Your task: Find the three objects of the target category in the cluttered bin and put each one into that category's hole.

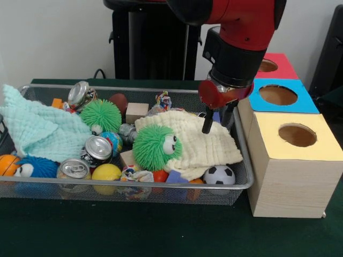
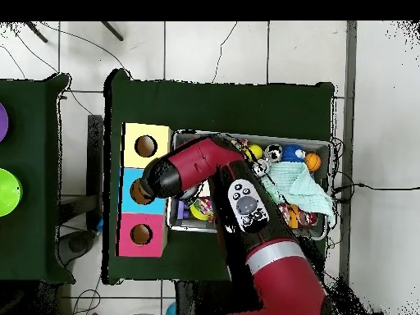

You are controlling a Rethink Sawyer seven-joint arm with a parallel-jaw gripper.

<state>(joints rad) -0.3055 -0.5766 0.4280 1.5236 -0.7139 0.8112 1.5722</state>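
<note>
Now the gripper [image 1: 213, 122] hangs right of centre in the front view, over the cluttered bin [image 1: 244, 160]

Its dark fingers [image 1: 207, 124] stand almost fully open, holding nothing, tips at the upper right edge of the cream cloth [image 1: 206, 147]. Left of it sit a green fuzzy toy [image 1: 156, 147], cans [image 1: 98, 148] and a yellow ball [image 1: 106, 172]. No duck shows (likely buried under a cloth), so which way it lies from the gripper cannot be told. At the frame's right stand the yellow box [image 1: 292, 168], blue box [image 1: 278, 96] and red box [image 1: 276, 65], each holed
</note>
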